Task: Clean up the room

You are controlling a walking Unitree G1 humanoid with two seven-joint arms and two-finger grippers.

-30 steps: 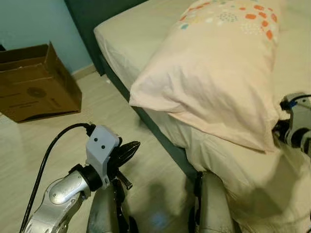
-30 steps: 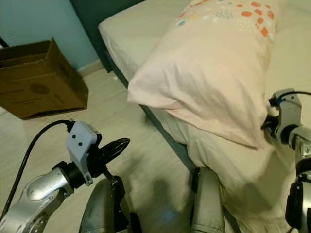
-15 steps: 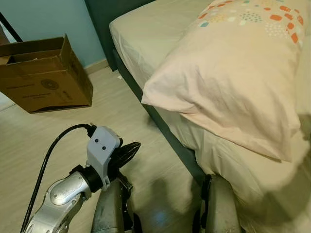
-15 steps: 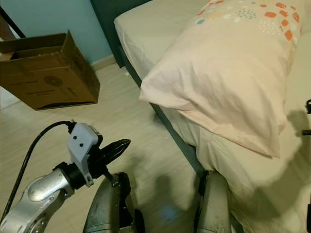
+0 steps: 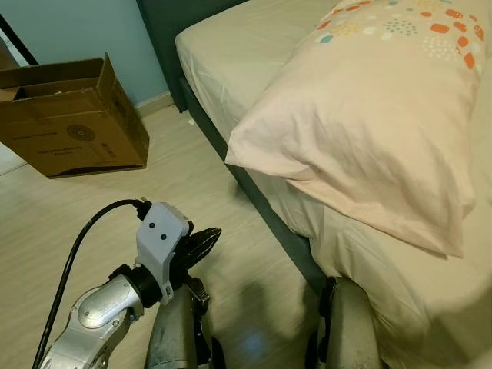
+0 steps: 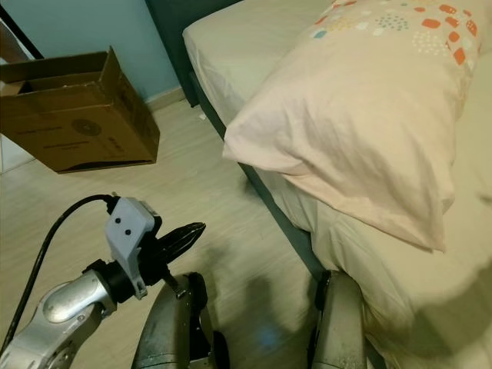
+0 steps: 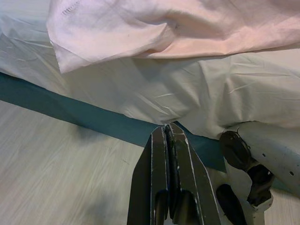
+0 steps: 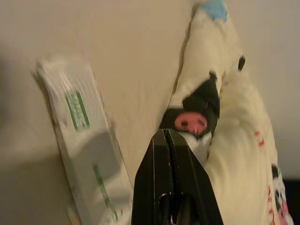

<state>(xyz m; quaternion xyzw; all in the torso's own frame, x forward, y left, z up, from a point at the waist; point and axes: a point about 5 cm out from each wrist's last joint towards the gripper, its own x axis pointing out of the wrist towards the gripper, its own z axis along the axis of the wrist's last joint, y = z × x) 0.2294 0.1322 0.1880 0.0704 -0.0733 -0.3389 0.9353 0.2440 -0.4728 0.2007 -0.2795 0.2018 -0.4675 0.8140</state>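
A large pale pink pillow (image 5: 369, 115) with coloured dots at its far end lies across the bed (image 5: 231, 46), one corner hanging over the mattress edge. My left gripper (image 5: 209, 234) is held low over the wooden floor, shut and empty, pointing at the bed's side. In the left wrist view the same left gripper (image 7: 168, 127) aims at the cream sheet below the pillow corner (image 7: 63, 42). My right gripper (image 8: 165, 132) is shut with nothing in it, hovering over the beige sheet between a cream plush toy (image 8: 211, 108) and a white packet (image 8: 84, 140) with green print.
An open cardboard box (image 5: 73, 115) stands on the floor by the blue wall to the left. The bed's dark teal frame (image 5: 261, 207) runs along the floor beside my legs (image 5: 346, 323). Pale wooden floor (image 5: 115, 184) lies between box and bed.
The camera has swung slightly, shifting bed and box to the right. My right arm has drawn away from the pillow's lower right corner. The left gripper has held its place.
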